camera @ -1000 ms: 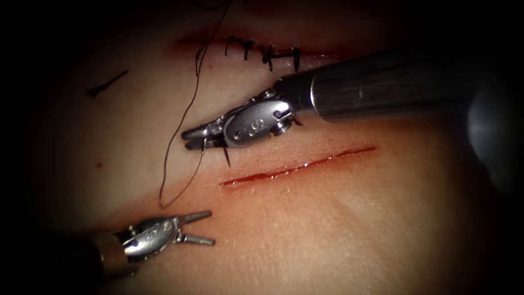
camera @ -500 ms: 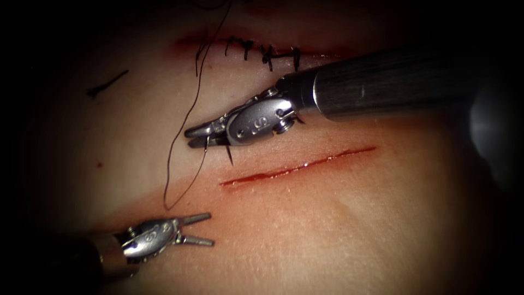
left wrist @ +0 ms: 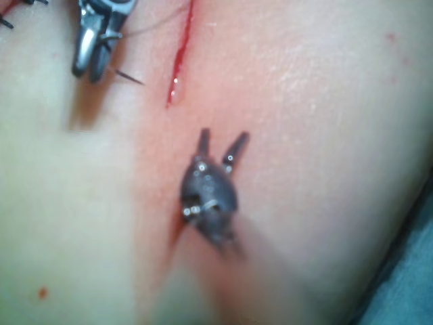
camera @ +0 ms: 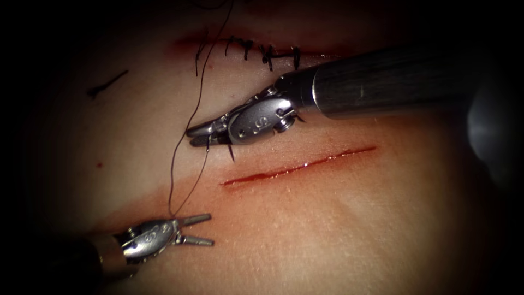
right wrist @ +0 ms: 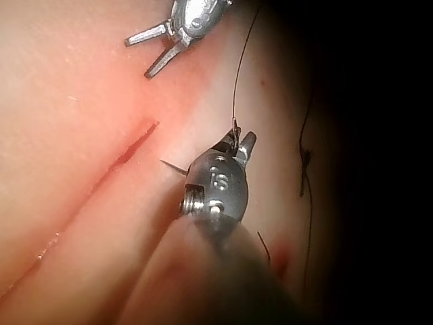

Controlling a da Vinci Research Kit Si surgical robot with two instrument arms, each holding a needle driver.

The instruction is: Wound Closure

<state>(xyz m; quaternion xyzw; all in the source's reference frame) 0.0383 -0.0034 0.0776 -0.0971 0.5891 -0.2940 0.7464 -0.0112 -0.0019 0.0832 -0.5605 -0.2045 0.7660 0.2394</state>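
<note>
Soft tissue (camera: 338,229) beside the cut (camera: 297,165): my right tool (camera: 197,136) clamps the stiff, slippery needle (camera: 230,152) near its tail, my left tool (camera: 197,229) gapes empty.

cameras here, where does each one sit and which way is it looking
Endoscope: above and in front, looking down at the open cut; right claw holds the needle, left claw open, empty.
Left wrist: rides the left arm, looks along its shaft at the left claw.
Right wrist: rides the right arm, looks at the right claw and thread.
Shared: every view catches both claws and the cut.
</note>
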